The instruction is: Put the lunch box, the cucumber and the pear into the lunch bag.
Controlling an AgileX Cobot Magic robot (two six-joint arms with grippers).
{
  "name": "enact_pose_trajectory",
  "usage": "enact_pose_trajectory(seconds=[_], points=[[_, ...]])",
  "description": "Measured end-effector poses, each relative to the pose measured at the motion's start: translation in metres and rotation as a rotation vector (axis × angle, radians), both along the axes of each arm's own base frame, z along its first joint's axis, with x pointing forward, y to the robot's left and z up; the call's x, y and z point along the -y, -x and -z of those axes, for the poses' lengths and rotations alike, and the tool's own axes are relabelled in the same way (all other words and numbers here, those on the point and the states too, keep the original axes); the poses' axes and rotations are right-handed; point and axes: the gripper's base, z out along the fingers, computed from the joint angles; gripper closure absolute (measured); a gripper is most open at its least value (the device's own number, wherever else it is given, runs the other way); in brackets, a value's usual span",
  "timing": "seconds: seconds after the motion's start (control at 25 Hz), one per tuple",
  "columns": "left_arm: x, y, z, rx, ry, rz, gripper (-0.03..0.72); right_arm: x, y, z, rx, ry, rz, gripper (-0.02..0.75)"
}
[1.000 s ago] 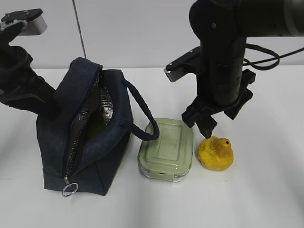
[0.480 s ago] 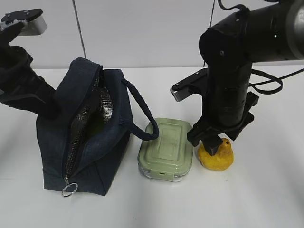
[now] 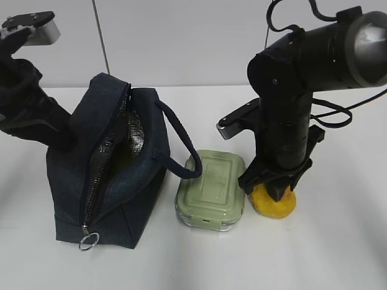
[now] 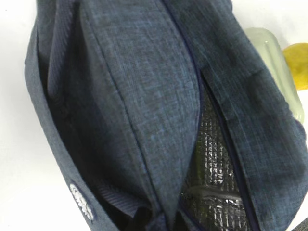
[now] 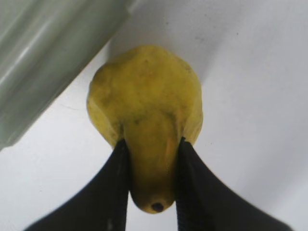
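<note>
On the left we see the left arm (image 3: 30, 115) pressed against the back of the lunch bag (image 3: 109, 175); its gripper is closed. The bag stands unzipped, silver lining showing. Just beside it sits the lunch box (image 3: 211, 188). Further right, the right gripper (image 5: 151, 178) pinches the pear (image 5: 147, 120) on the table (image 3: 338, 241).
</note>
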Motion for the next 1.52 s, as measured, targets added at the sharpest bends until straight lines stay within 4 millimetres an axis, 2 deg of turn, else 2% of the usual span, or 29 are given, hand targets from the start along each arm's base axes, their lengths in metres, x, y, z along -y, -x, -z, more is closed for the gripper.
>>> enact_pose_trajectory(seconds=[0.12,0.2,0.32,0.44,0.52,0.64,0.76,0.84,1.08,1.28,1.52], points=[[0.0,0.0,0.0,0.0,0.0,0.0,0.666,0.0,0.0,-0.006,0.027,-0.014,-0.004,0.559],[0.0,0.0,0.0,0.0,0.0,0.0,0.666,0.0,0.001,-0.02,0.077,-0.044,-0.001,0.559],[0.0,0.0,0.0,0.0,0.0,0.0,0.666,-0.001,0.003,-0.067,0.223,-0.165,0.011,0.561],[0.0,0.0,0.0,0.0,-0.001,0.0,0.666,-0.008,0.008,-0.121,0.38,-0.347,-0.011,0.561],[0.0,0.0,0.0,0.0,-0.002,0.001,0.666,-0.015,0.013,-0.149,0.443,-0.477,-0.055,0.561],[0.0,0.0,0.0,0.001,-0.003,0.001,0.666,-0.031,0.018,-0.171,0.439,-0.671,-0.155,0.562],[0.0,0.0,0.0,0.001,-0.003,0.001,0.666,-0.048,0.018,-0.164,0.367,-0.803,-0.207,0.562],[0.0,0.0,0.0,0.001,-0.003,0.001,0.666,-0.061,0.016,-0.152,0.326,-0.845,-0.237,0.562],[0.0,0.0,0.0,0.001,-0.003,0.001,0.666,-0.098,0.017,-0.11,0.226,-0.797,-0.32,0.565],[0.0,0.0,0.0,0.002,-0.004,0.001,0.666,-0.108,0.011,-0.076,0.179,-0.701,-0.349,0.565],[0.0,0.0,0.0,0.001,-0.003,0.001,0.666,-0.115,0.003,-0.061,0.169,-0.669,-0.364,0.545]])
